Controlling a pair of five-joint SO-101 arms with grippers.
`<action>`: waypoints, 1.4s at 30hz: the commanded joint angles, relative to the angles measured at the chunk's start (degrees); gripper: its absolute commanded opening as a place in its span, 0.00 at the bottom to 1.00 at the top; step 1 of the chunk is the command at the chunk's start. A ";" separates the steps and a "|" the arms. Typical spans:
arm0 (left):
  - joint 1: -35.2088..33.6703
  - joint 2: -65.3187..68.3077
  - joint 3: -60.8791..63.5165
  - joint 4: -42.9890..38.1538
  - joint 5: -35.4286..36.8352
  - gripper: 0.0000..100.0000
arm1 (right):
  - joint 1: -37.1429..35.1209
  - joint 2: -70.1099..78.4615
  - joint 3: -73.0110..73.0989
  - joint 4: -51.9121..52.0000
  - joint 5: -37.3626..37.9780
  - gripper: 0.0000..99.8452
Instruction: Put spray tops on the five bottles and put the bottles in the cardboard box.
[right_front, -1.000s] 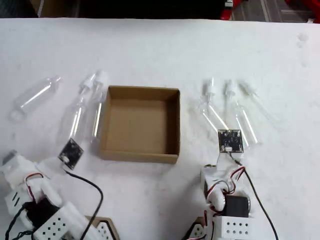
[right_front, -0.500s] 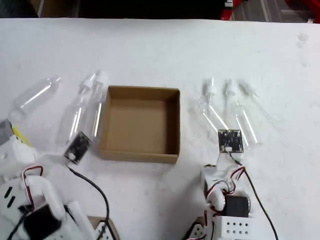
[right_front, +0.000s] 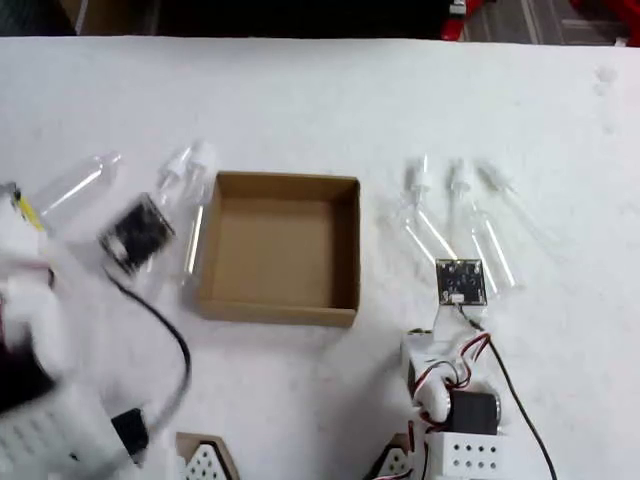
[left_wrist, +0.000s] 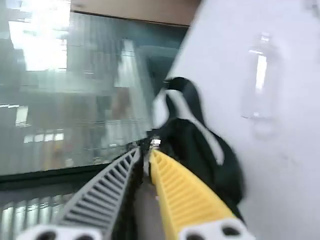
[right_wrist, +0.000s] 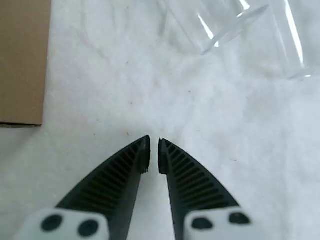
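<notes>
Its wrist view shows the left gripper (left_wrist: 148, 154) closed and empty, one bottle (left_wrist: 258, 75) beyond; the right gripper (right_wrist: 153, 154) is all but closed (also empty). From above, the cardboard box (right_front: 275, 312) sits between lying bottles (right_front: 428, 235).

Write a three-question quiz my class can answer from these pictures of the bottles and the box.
1. True or false: a bottle lies inside the cardboard box.
2. Pick one. The right pincer is: A) wide open; B) shut, holding nothing; C) shut on a spray top.
3. In the high view, on which sides of the box do clear bottles lie on the table?

Key: 1) False, the box is empty. 2) B. 3) Both sides, left and right.
</notes>
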 joint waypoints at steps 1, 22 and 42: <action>2.95 27.21 -30.86 18.64 1.23 0.03 | -0.57 -0.40 0.44 0.22 -0.53 0.01; 9.45 106.51 -108.75 31.47 11.16 0.03 | -0.57 -0.40 0.44 0.22 -0.53 0.01; 10.33 134.29 -128.44 21.27 14.68 0.13 | -0.57 -0.40 0.44 0.22 -0.53 0.01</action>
